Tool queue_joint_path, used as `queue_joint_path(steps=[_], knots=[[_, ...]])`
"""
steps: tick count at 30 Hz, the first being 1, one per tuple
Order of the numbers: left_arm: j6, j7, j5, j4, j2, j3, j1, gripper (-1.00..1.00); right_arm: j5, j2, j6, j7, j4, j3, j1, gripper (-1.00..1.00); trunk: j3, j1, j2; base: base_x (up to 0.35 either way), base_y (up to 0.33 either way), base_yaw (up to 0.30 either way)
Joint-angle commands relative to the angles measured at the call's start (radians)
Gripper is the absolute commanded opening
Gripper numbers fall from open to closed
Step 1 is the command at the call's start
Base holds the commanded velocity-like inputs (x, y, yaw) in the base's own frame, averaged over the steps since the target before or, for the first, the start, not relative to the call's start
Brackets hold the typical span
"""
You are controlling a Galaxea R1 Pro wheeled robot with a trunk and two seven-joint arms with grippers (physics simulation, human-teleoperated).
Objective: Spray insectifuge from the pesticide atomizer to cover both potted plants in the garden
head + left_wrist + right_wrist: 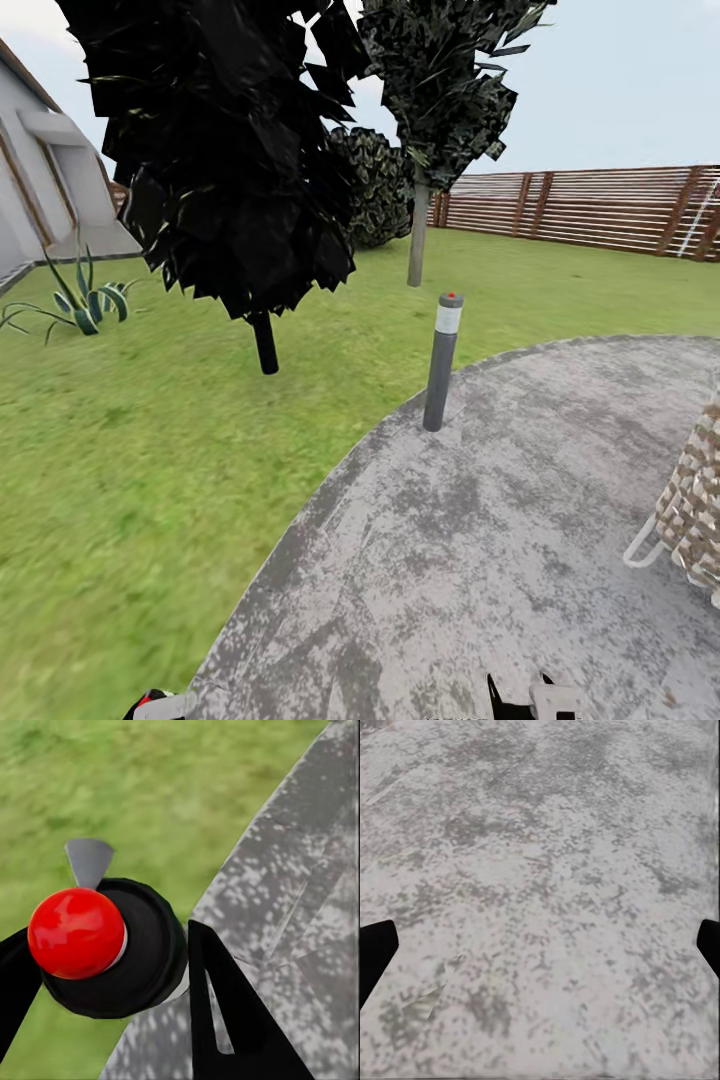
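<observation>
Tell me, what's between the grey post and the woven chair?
Nothing but bare stone patio lies between the grey post and the woven chair, as the head view shows.

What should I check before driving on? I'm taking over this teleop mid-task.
1. Pesticide atomizer held: ok, it sits between the left gripper's fingers.
2. Nozzle unblocked: ok, no finger covers it.
3. Right gripper free: ok, open above the patio.
4. Potted plants located: cannot tell; the spiky plant by the house shows no pot.
5. Path ahead: probably not ok; the lamp post stands at the patio's edge.
</observation>
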Motion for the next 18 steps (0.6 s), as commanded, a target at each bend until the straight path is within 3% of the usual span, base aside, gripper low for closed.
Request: queue_joint_path(steps=[1, 8, 13, 18], knots=[[-0.003, 0.002, 0.001, 0.0, 0.0, -0.001, 0.0, -1.0, 0.0, 0.0, -0.003, -0.001, 0.001, -0.001, -0.001, 1.0, 0.0, 0.0, 0.0, 0.0, 0.0, -0.277], [-0.003, 0.001, 0.002, 0.0, -0.001, -0.002, 0.001, -1.0, 0.0, 0.002, -0.003, -0.001, 0.001, -0.001, -0.001, 1.0, 0.002, 0.0, 0.0, -0.187, 0.066, -0.287], [-0.002, 0.001, -0.002, 0.002, -0.002, -0.003, 0.001, -1.0, 0.0, 0.007, -0.003, -0.001, 0.001, -0.004, -0.001, 1.0, 0.002, 0.0, 0.0, -0.303, 0.123, -0.07], [-0.002, 0.001, -0.004, 0.002, -0.002, -0.005, 0.001, -1.0, 0.0, 0.007, -0.003, -0.001, 0.001, -0.004, 0.0, 1.0, 0.002, 0.0, 0.0, -0.306, 0.123, -0.241]])
